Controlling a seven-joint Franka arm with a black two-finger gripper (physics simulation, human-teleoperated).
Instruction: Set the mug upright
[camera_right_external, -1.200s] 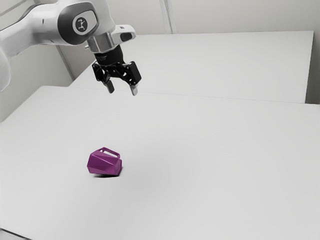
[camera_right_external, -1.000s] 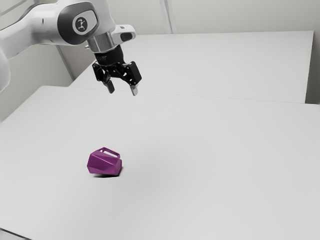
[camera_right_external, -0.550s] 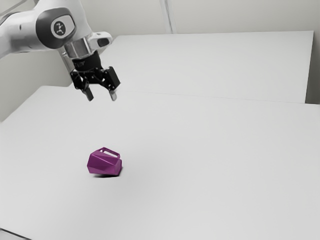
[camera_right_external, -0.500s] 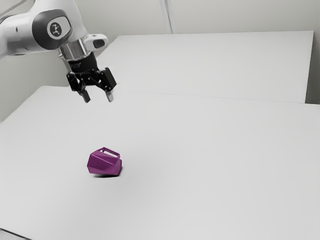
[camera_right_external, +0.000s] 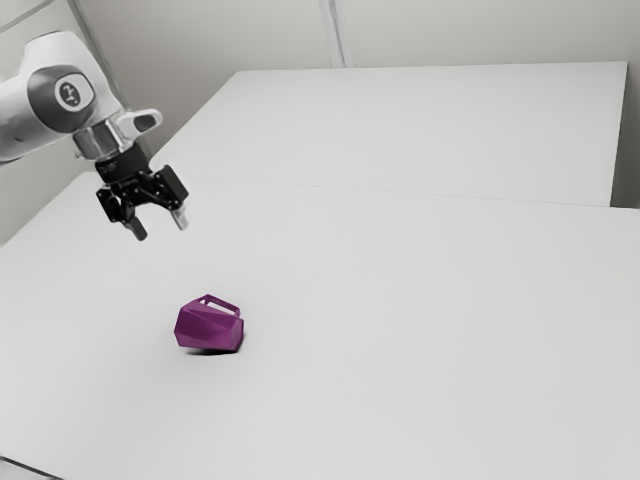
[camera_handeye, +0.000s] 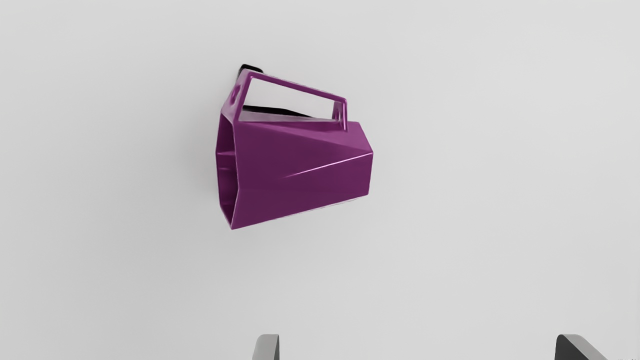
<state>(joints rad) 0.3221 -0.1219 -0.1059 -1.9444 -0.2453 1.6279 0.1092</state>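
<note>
jaws of the black gripper (camera_right_external: 161, 229) stand wide apart, released, holding nothing and touching nothing. they hang in the air above the worktop (camera_right_external: 420, 350), well clear of the mug (camera_right_external: 208, 327), which lies on its side, nearer the exterior view's right than they are. the arm (camera_right_external: 38, 110) comes in from the exterior view's left, white and rounded with dark grey around a joint, and its end slants down toward the exterior view's right. in the wrist view the mug's open mouth shows, wider than the base, and the handle (camera_handeye: 300, 85) is on the side of the body away from the jaws. the mug is deep purple, smooth with a slight sheen, all flat facets and crisp edges; the handle is an angular, slim loop. the worktop is pale, smooth and plain, with a dark shadow by the mug.
</note>
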